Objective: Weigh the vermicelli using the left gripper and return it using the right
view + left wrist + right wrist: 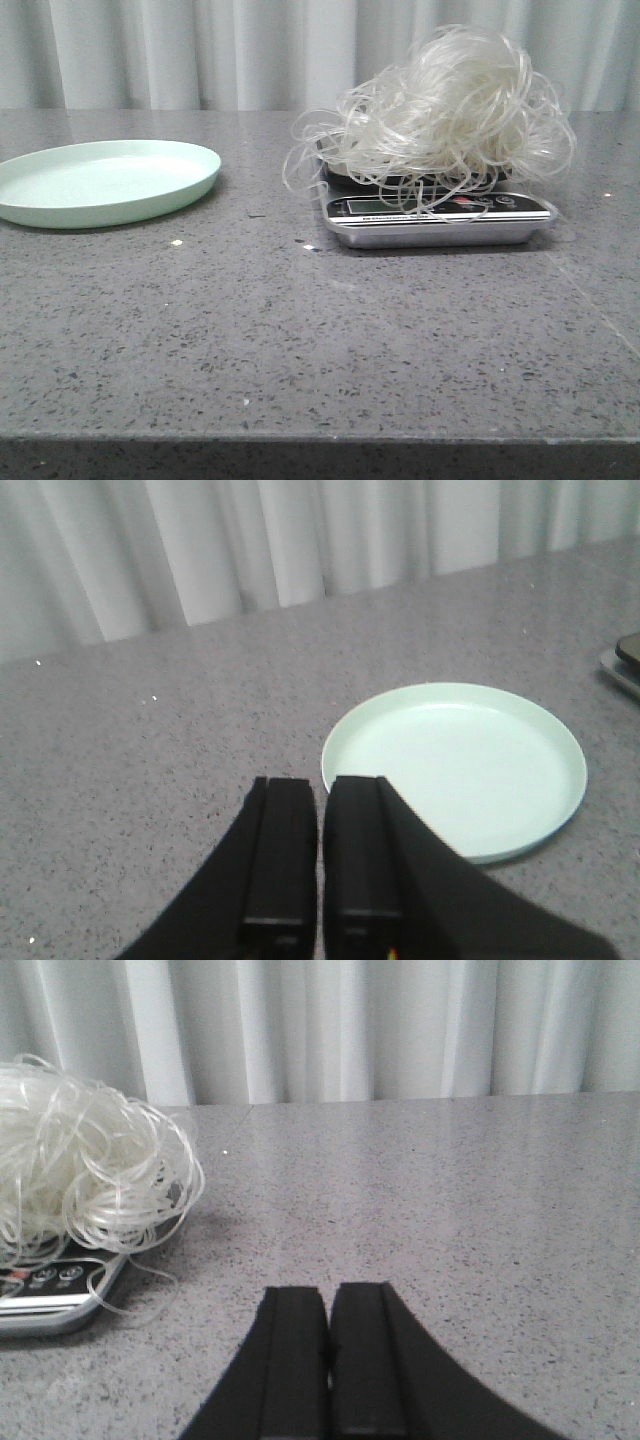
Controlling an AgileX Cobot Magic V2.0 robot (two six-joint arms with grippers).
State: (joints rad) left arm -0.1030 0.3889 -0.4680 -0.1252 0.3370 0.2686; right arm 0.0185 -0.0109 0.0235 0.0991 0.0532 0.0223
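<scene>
A bushy, nest-like mass of thin translucent whitish vermicelli (447,108) sits piled on top of a flat silver kitchen scale with a dark glossy front panel (440,218). The noodles cover the weighing surface entirely, and looping stray strands spill over the scale's front edge, across its display strip, and out to the left side, where a few loops hang just above the table. In the right wrist view the same heap (85,1175) overhangs the scale's corner (50,1300), with loose strands trailing onto the stone beside it.

Well apart from the scale, on the left of the speckled grey stone tabletop (300,330), lies a round, shallow, pale mint-green plate (100,180). It holds nothing. 2 tiny light specks lie on the table between plate and scale.

The left gripper (320,855) hangs above the table just beside the plate's rim (455,765), its 2 black fingers pressed nearly together with only a thin slit between them and nothing held. The right gripper (328,1355) hovers over bare tabletop near the scale, its 2 black fingers likewise brought together, gripping nothing. Pleated white curtains (200,50) hang behind the table.
</scene>
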